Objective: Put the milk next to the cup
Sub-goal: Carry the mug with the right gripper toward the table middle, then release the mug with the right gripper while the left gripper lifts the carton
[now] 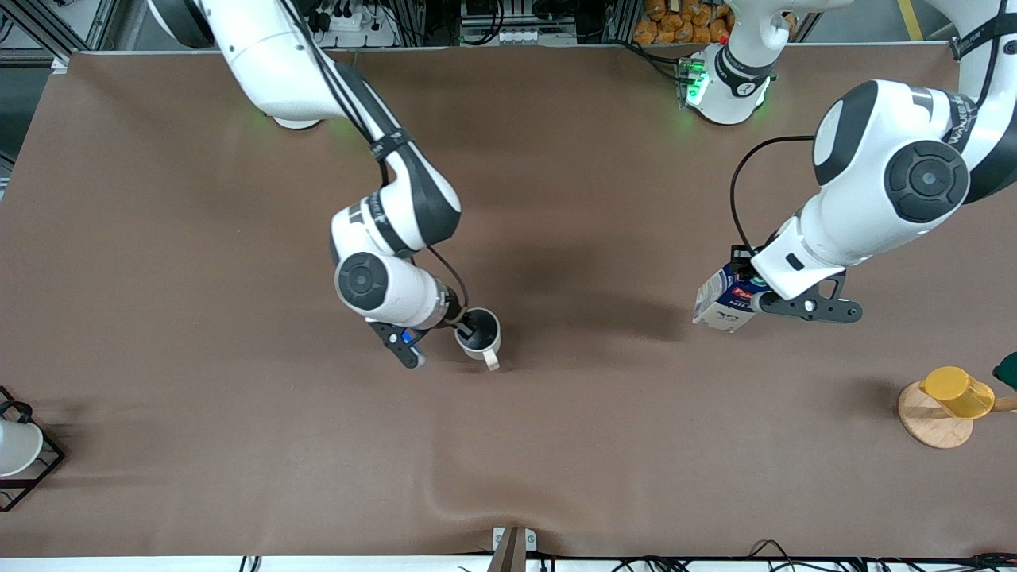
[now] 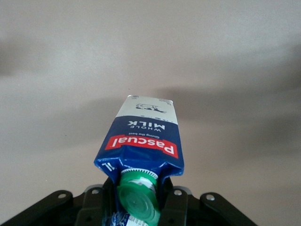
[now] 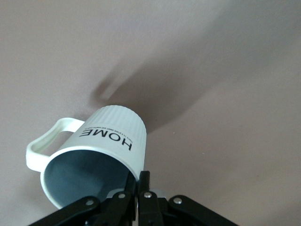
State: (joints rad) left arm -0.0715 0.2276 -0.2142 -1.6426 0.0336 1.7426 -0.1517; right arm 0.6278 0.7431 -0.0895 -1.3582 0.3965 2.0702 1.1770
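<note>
The milk (image 1: 721, 300), a dark blue and white carton with a red band and a green cap, is tilted in my left gripper (image 1: 753, 291) over the table toward the left arm's end. In the left wrist view the fingers (image 2: 175, 202) clamp the carton (image 2: 143, 136) at its gable top beside the green cap (image 2: 138, 200). The cup (image 1: 481, 334), an off-white mug with a grey inside, hangs in my right gripper (image 1: 469, 321) over the middle of the table. In the right wrist view the fingers (image 3: 149, 183) pinch the rim of the tilted cup (image 3: 113, 136), handle out to one side.
A yellow cup (image 1: 957, 391) on a round wooden base (image 1: 929, 425) stands at the left arm's end. A dark green object (image 1: 1007, 370) shows at the edge beside it. A plain white cup (image 1: 16, 449) in a black wire frame stands at the right arm's end.
</note>
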